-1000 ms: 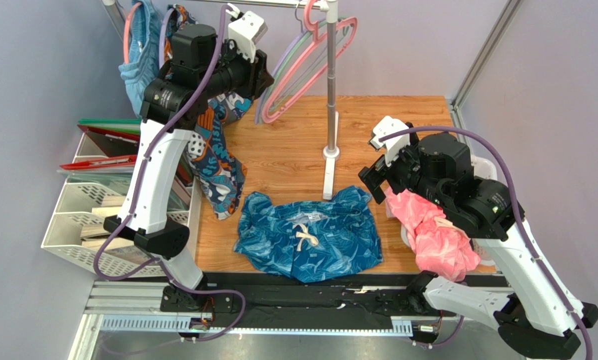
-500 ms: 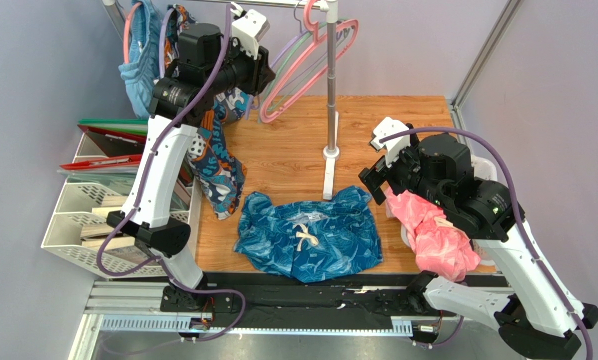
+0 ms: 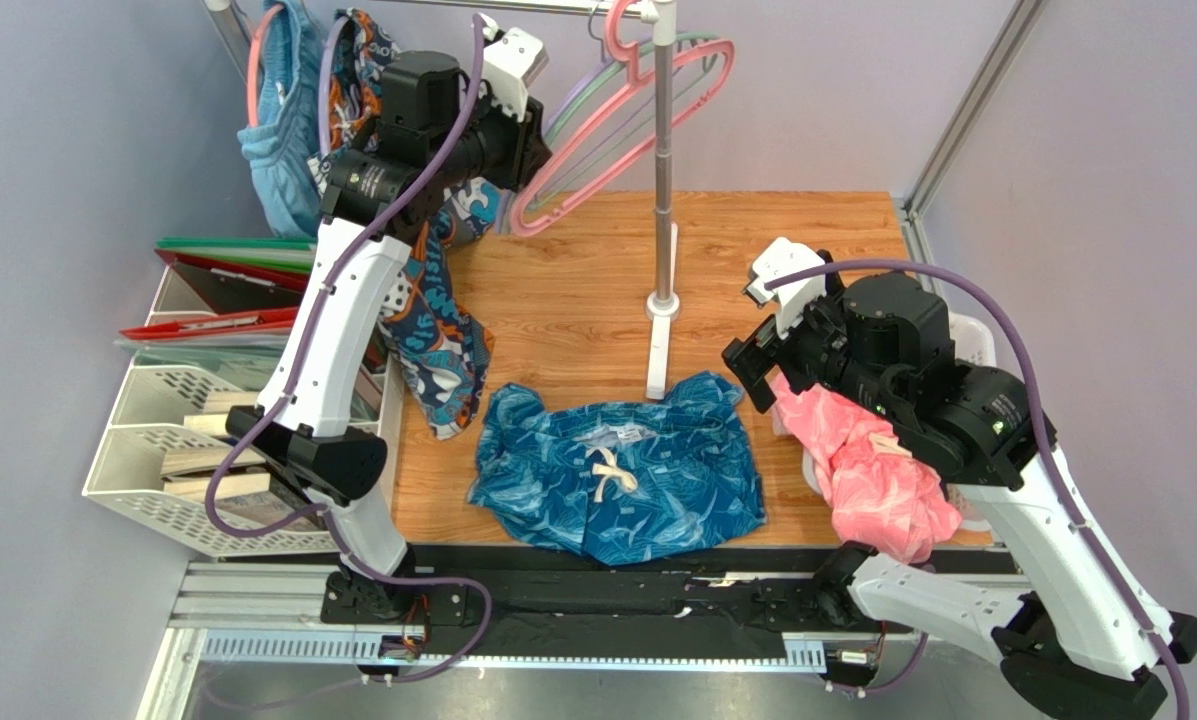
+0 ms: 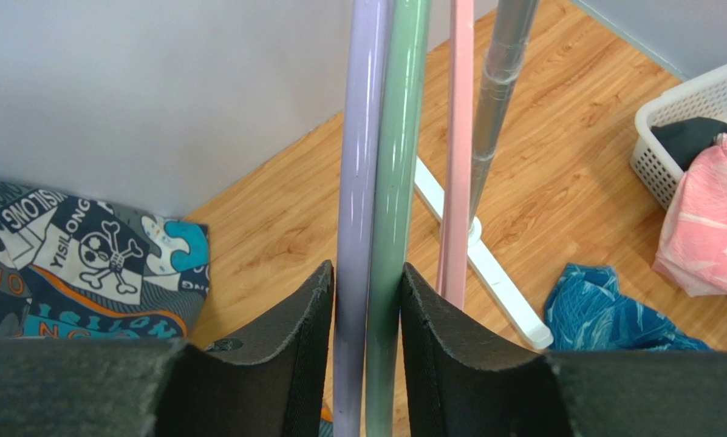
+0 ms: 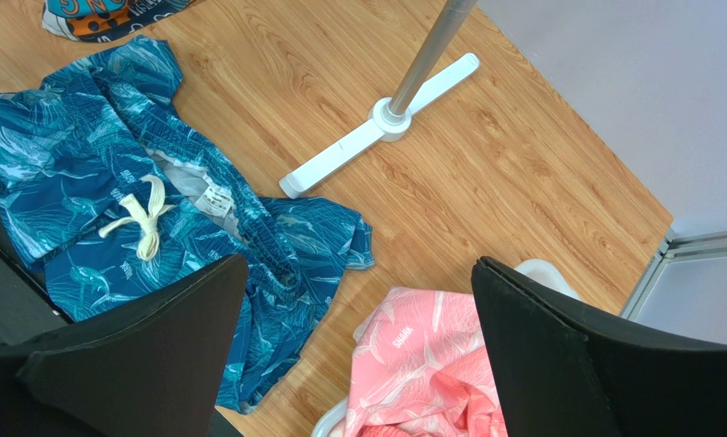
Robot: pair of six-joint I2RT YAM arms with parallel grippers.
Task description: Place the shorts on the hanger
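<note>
Showing the shorts [image 3: 615, 473] lying spread at lower centre of the overhead view, untouched. Showing the right gripper [image 5: 360, 264] hovering at centre right, fingers wide apart, holding nothing. Showing the left gripper [image 4: 365, 269] bracketing the hanger [image 4: 365, 137] and the mint-green hanger [image 4: 403, 137] together, pads seemingly touching; impossible telling whether clamped. Risking pulling off both, or dragging the pink hanger [image 4: 461, 137].

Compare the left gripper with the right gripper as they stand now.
The left gripper is up at the rack; the right gripper hangs over the table. The left one's fingers sit against the lavender hanger and the mint-green hanger together; the right one's jaws stand wide open with nothing between them. The right one faces the shorts; the left one does not. Both have black fingers.
</note>
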